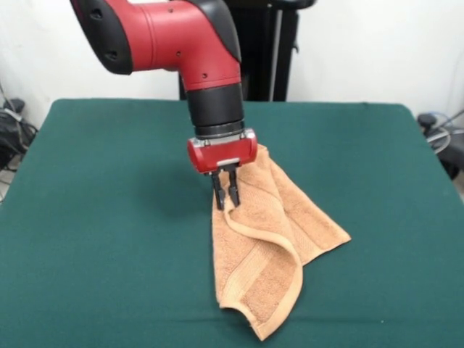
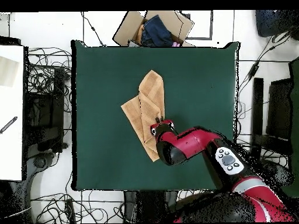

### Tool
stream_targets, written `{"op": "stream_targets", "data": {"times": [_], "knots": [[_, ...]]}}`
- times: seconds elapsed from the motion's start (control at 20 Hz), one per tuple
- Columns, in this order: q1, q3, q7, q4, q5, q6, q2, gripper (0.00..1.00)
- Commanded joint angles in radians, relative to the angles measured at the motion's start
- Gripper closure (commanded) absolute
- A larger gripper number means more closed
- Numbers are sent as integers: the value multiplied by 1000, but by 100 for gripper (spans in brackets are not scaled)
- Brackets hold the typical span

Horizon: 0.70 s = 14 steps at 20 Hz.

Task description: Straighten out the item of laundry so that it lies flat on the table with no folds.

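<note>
Light orange-tan terry towel [image 1: 272, 239] with woven band and hemmed borders, dark green felt-like table top [image 1: 101, 217], red and black robot arm [image 1: 181, 36], red-bodied gripper with black fingers [image 1: 225, 199]

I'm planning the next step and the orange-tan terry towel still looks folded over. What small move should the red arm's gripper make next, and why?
Probably carry the raised edge sideways, away from the layer beneath. The gripper seems shut on a hemmed fold of the orange-tan terry towel, which lies doubled on the dark green felt table; the overhead view also shows overlapping layers.
</note>
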<state>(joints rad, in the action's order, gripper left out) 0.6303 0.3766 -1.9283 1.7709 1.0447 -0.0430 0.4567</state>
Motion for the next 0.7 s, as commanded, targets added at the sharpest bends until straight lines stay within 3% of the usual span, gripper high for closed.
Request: {"op": "stream_targets", "data": {"times": [0.05, 0.7], "knots": [[-28, 129, 87, 0, -16, 181, 45, 100], [51, 234, 139, -5, -44, 284, 33, 100]]}}
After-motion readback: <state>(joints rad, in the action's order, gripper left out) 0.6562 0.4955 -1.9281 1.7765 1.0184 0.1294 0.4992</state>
